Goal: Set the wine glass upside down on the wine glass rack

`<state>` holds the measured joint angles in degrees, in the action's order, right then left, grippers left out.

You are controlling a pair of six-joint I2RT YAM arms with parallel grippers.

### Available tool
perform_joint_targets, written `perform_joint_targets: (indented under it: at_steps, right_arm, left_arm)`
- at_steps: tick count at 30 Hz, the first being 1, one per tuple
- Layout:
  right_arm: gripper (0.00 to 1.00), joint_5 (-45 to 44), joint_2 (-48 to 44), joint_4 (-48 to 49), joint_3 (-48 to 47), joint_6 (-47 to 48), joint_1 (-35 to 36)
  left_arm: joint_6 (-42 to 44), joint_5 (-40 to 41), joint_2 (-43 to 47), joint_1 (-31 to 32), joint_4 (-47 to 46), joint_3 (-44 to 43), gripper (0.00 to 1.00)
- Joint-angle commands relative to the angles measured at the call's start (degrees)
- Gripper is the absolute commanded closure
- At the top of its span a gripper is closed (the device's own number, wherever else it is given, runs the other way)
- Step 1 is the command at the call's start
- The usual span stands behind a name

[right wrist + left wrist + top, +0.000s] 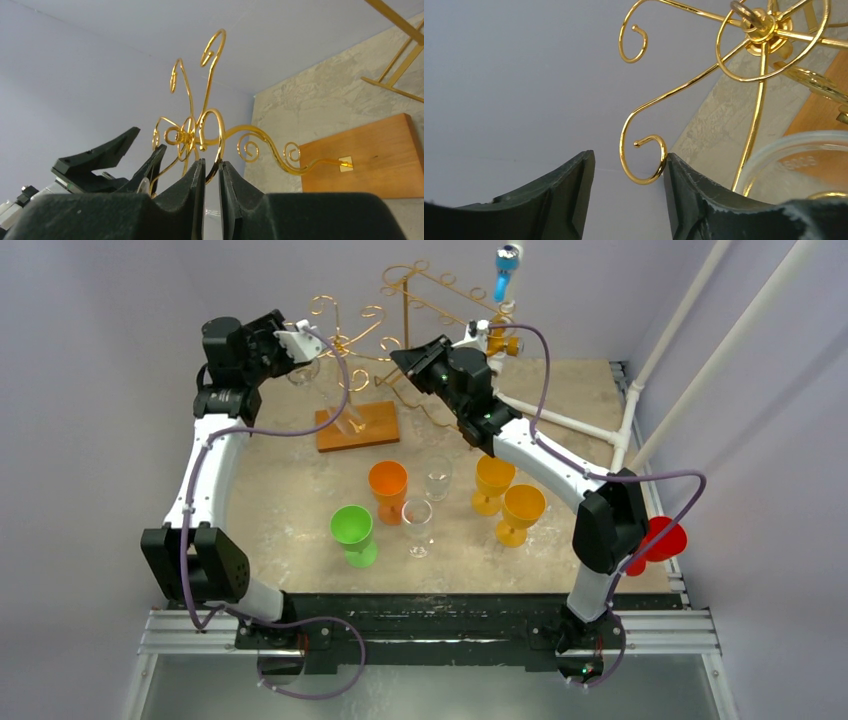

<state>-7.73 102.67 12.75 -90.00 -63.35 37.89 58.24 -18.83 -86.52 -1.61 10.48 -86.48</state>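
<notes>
two grippers close on the gold wine glass rack [380,423] at the back of the worktop [290,500], with a clear wine glass [303,371] among its arms just under the left gripper [308,345]. left wrist: its fingers [564,200] stand apart, holding nothing, the glass just beside them. right wrist: the right gripper [212,170] appears slightly open near a rack wire. the glass looks light, brittle and slick, and the stem seems the safest hold.
</notes>
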Motion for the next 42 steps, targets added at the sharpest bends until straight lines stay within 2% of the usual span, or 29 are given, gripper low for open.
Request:
perform_joint_targets:
  at_steps: [1, 6, 10, 18, 21, 24, 27, 29, 31, 42]
  right_arm:
    - [0.77, 6.1, 0.0, -5.3, -1.4, 0.9, 3.0]
    - [0.74, 6.3, 1.0, -6.2, -3.4, 1.5, 3.0]
    - [0.74, 6.4, 2.1, -7.4, -4.9, 1.5, 2.9]
    - [0.73, 6.2, 2.0, -7.8, -4.2, 1.2, 2.1]
    - [0.73, 6.1, 1.3, -7.5, -2.6, 1.0, 1.6]
    - [0.73, 6.6, 0.7, -6.6, -1.2, 0.1, 0.6]
    - [0.73, 6.7, 1.0, -7.0, -2.2, 0.4, 0.3]
    - [0.73, 6.8, 1.5, -7.5, -3.3, 0.6, 0.3]
    - [0.73, 6.9, 2.0, -8.1, -4.4, 0.8, 0.2]
    - [0.69, 6.5, 2.4, -9.4, -6.3, 1.9, 0.0]
  left_arm:
    - [-1.1, 2.6, 3.4, -1.7, -2.5, -0.6, 0.39]
    - [-4.5, 6.9, 4.2, -2.4, -2.8, -2.5, 0.25]
    - [-7.9, 10.9, 3.2, -2.7, -3.4, -5.2, 0.24]
    - [-14.5, 18.0, 1.6, -2.7, -14.1, -7.7, 0.2]
    - [-16.7, 19.4, 1.0, -2.8, -14.3, -9.6, 0.2]
    - [-19.1, 20.2, 0.7, -2.8, -11.1, -11.8, 0.19]
    - [-23.1, 19.1, 0.4, -3.3, -5.0, -13.3, 0.13]
    - [-25.4, 19.1, 0.4, -3.5, -1.9, -13.8, 0.05]
    - [-26.5, 19.6, 0.5, -3.5, 1.4, -14.2, 0.0]
    - [-30.4, 24.5, 5.0, -4.3, 11.8, -12.0, 0.0]
